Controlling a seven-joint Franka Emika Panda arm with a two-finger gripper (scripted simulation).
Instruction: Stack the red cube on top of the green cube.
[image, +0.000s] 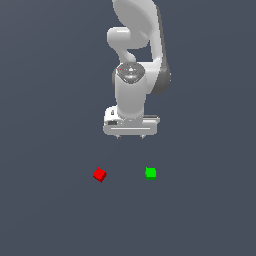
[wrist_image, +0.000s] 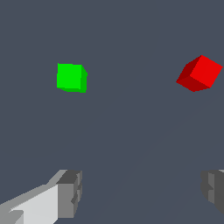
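Flat dark grey floor ran to every edge of the exterior view, with open room all around both cubes. White arm came down from the top centre of that view, wrist pointing down.

Gripper hung above the floor, fingers spread wide apart, nothing between them. In the wrist view the gripper showed as two grey fingertips far apart with bare floor between.

Red cube sat on the floor toward the exterior view's left, turned at an angle so a corner faced the camera. Green cube sat toward the exterior view's right, squared up to the camera. The two were well apart, roughly level with each other, neither touching anything.

Relative to the claw: both cubes lay lower in the exterior view than the fingertips, red cube off to the left of the claw, green cube off to the right, claw roughly between them sideways. Wrist view showed red cube and green cube both clear of the fingers, not between them.
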